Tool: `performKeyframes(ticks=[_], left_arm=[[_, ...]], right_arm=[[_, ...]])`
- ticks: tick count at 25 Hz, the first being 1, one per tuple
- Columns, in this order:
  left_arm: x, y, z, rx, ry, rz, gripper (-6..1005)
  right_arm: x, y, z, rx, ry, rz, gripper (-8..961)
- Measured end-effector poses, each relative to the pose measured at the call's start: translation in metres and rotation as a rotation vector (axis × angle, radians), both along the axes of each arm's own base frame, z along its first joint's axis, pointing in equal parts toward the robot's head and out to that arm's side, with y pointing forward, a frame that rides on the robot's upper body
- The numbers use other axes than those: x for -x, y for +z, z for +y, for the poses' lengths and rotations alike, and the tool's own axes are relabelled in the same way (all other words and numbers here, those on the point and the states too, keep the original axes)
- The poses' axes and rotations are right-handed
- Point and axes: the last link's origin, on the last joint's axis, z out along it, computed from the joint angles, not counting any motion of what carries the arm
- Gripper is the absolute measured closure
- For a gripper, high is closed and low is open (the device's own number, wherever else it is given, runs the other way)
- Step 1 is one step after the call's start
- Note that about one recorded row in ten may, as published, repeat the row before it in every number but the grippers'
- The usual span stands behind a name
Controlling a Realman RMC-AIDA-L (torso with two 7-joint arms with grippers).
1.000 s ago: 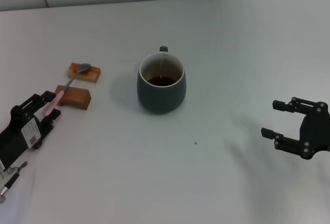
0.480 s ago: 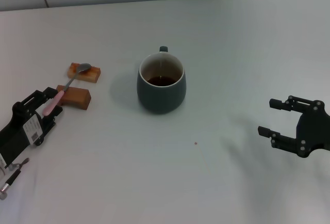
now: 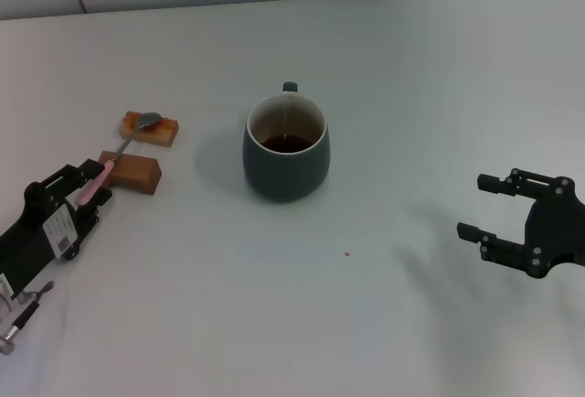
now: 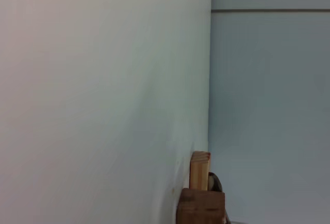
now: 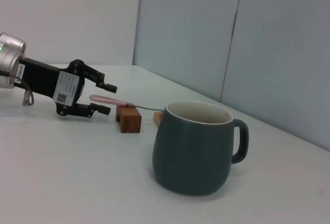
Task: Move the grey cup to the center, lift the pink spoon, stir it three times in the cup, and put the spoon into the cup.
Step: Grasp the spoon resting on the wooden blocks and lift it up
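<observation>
Left gripper [image 3: 84,187] has crept up around pink spoon [image 3: 117,148] handle on blocks [image 3: 131,171], far left; jaws released, not yet clenched. Close next. Grey cup [image 3: 285,148] sits centre. Right gripper [image 3: 486,207] idles right, fingers spread

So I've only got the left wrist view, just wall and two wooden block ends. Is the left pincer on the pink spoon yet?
Observer: Not shut yet. The left pincer is open, with the end of the pink spoon handle between its fingers.
Operator: Where's the spoon resting?
Observer: Across the two wooden blocks, bowl on the farther one.
Operator: And the grey cup?
Observer: The grey cup stands mid-table; the right pincer hangs open off to its right.
</observation>
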Motion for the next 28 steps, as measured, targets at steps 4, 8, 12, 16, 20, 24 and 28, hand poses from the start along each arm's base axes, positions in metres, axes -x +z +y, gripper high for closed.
performKeyframes(ticks=[4, 8, 12, 16, 20, 24, 28], left_arm=[[-0.0003, -0.0014, -0.0006, 0.004, 0.002, -0.005, 595], [-0.0005, -0.0016, -0.0006, 0.004, 0.003, -0.005, 605], [-0.0009, -0.0017, -0.0001, 0.005, 0.001, -0.006, 687], [-0.0011, -0.0020, 0.0006, 0.006, 0.001, -0.004, 762], [-0.0013, -0.0021, 0.0008, 0.007, 0.000, -0.003, 803], [-0.0014, -0.0020, 0.0010, 0.003, -0.003, 0.001, 839], [-0.0019, -0.0019, 0.0009, 0.000, -0.006, 0.001, 861]], right_arm=[[0.0000, 0.0000, 0.0000, 0.000, 0.000, 0.000, 273], [0.0000, 0.0000, 0.0000, 0.000, 0.000, 0.000, 273], [0.0000, 0.0000, -0.0001, 0.000, 0.000, 0.000, 273], [0.0000, 0.0000, 0.0000, 0.000, 0.000, 0.000, 272], [0.0000, 0.0000, -0.0001, 0.000, 0.000, 0.000, 272], [0.0000, 0.0000, 0.0000, 0.000, 0.000, 0.000, 272], [-0.0001, 0.0000, 0.0000, 0.000, -0.001, 0.000, 273]])
